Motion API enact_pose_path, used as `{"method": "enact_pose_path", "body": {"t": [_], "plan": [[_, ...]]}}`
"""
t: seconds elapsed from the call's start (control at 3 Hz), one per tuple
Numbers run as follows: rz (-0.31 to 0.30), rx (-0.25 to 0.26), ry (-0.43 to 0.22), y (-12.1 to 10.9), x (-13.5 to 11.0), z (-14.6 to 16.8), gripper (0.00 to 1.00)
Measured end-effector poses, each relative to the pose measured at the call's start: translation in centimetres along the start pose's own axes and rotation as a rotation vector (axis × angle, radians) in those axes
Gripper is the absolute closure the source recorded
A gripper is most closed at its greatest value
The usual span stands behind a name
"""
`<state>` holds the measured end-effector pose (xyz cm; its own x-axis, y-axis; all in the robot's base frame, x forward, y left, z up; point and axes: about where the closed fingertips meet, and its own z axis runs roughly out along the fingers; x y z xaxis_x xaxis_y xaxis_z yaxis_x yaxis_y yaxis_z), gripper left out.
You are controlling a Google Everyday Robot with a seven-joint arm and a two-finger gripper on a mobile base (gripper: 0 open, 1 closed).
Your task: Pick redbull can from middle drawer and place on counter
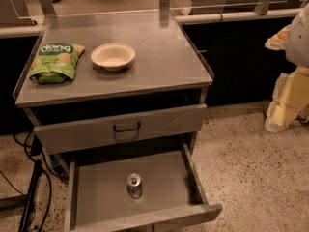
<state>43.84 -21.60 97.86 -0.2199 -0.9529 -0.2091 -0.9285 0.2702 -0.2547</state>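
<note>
The redbull can (134, 185) stands upright on the floor of the open middle drawer (96, 197), near its middle, with its silver top showing. The counter (159, 62) is the grey steel top of the cabinet above. My gripper (280, 115) hangs at the right edge of the view, pale yellow and white. It is off to the right of the cabinet, above the floor, well apart from the can and the drawer, and holds nothing that I can see.
A green snack bag (55, 62) lies at the counter's left and a white bowl (113, 56) sits near its middle. The top drawer with a black handle (126, 127) is shut above the middle drawer. Black cables (34, 187) run along the floor at the left.
</note>
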Motion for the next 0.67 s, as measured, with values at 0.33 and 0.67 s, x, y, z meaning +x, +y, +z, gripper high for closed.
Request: {"method": "enact_pose_path", "body": {"t": [0.33,0.67], "plan": [[0.0,0.0,0.0,0.0,0.0,0.0,0.0],[-0.019,-0.04,-0.024,0.8,0.2,3.0,0.0]]}}
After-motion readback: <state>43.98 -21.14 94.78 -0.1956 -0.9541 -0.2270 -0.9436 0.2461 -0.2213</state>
